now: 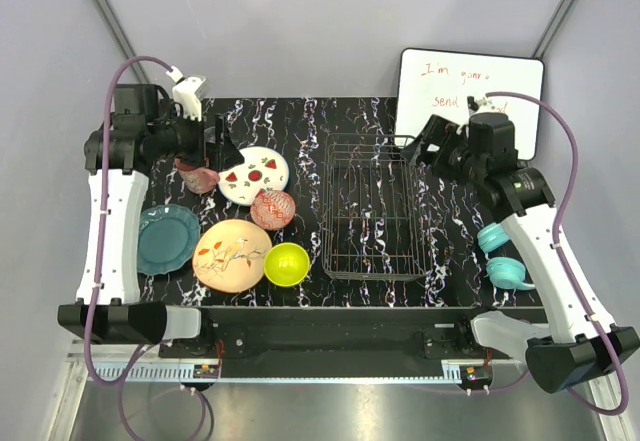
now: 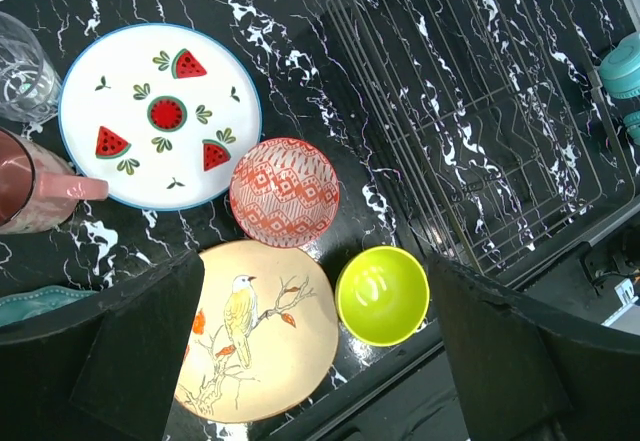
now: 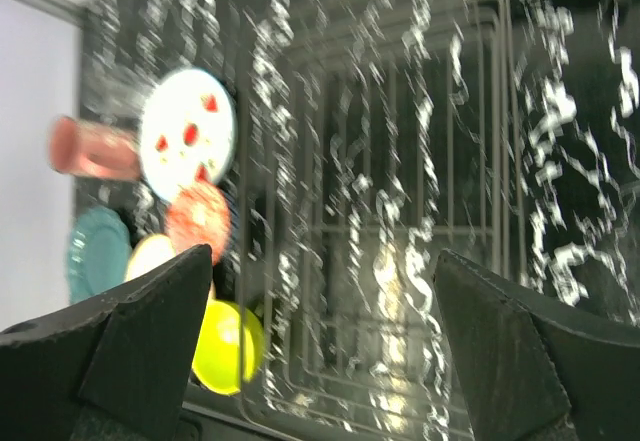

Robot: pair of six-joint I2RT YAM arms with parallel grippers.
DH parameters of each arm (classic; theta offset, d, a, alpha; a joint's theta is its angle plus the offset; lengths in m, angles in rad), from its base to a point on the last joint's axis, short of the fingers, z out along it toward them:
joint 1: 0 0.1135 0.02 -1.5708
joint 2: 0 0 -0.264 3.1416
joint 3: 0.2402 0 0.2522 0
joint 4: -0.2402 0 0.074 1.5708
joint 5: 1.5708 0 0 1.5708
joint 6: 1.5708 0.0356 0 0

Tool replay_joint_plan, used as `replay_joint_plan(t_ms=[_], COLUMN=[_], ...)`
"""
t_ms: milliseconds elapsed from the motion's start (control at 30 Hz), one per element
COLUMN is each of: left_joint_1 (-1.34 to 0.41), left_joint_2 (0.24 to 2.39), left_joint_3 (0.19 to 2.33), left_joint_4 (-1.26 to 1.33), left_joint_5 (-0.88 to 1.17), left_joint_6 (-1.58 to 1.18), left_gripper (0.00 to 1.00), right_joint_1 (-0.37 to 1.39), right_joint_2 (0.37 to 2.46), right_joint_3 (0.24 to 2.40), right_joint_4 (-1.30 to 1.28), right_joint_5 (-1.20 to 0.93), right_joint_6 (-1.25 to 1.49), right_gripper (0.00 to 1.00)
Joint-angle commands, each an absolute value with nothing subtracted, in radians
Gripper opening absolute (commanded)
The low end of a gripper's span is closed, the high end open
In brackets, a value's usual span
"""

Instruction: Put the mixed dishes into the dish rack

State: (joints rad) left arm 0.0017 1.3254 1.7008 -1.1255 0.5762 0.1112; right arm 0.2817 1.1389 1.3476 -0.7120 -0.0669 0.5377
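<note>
Dark-wire dish rack sits just below and ahead of the right gripper, whose jaws stand wide apart with nothing between them. The left gripper — also spread wide, empty — hangs above the dishes: red-white patterned bowl, peach bird plate and lime-green bowl beneath its fingers, watermelon plate beyond, pink mug and clear glass off to one side.
</note>
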Motion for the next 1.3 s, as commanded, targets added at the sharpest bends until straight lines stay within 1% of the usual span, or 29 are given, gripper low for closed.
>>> replay_joint_plan(t_ms=[0,67,133,200,267,333,367,433,467,533,800,1133,1267], left_joint_1=[-0.028,-0.066,-0.101,-0.155,-0.204,-0.248,-0.262,-0.297,-0.308,-0.331,-0.393,-0.429,-0.433], left_joint_2=[1.367,1.405,1.506,1.638,1.76,1.837,1.912,1.982,2.038,2.084,2.226,2.365,2.372], left_joint_3=[1.704,1.745,1.816,1.952,2.073,2.138,2.198,2.282,2.307,2.351,2.347,2.373,2.332], left_joint_4=[-0.979,-0.909,-0.888,-0.885,-0.87,-0.838,-0.83,-0.801,-0.789,-0.729,-0.488,-0.399,-0.402], left_joint_5=[0.575,0.565,0.565,0.597,0.626,0.623,0.627,0.626,0.611,0.594,0.569,0.528,0.522], left_joint_6=[0.107,0.123,0.146,0.167,0.182,0.186,0.192,0.196,0.19,0.178,0.127,0.129,0.155], left_gripper=[0.99,0.99,0.99,0.99,0.99,0.99,0.99,0.99,0.99,0.99,0.99,0.99,0.99], right_joint_1=[0.291,0.295,0.305,0.319,0.334,0.339,0.339,0.35,0.362,0.376,0.425,0.43,0.43], right_joint_2=[1.106,1.103,1.066,1.002,0.957,0.911,0.904,0.885,0.879,0.877,0.991,1.019,1.055], right_joint_3=[1.224,1.155,1.086,1.051,1.036,1.02,1.02,1.012,1.008,0.994,0.979,0.896,0.903], right_joint_4=[-0.649,-0.661,-0.683,-0.724,-0.756,-0.813,-0.837,-0.899,-0.914,-0.959,-1.041,-1.054,-1.052], right_joint_5=[-0.068,-0.045,0.004,0.076,0.101,0.101,0.103,0.095,0.095,0.106,0.097,0.005,0.012], right_joint_6=[0.503,0.511,0.509,0.505,0.508,0.517,0.535,0.56,0.567,0.583,0.652,0.742,0.739], right_gripper=[1.0,1.0,1.0,1.0,1.0,1.0,1.0,1.0,1.0,1.0,1.0,1.0,1.0])
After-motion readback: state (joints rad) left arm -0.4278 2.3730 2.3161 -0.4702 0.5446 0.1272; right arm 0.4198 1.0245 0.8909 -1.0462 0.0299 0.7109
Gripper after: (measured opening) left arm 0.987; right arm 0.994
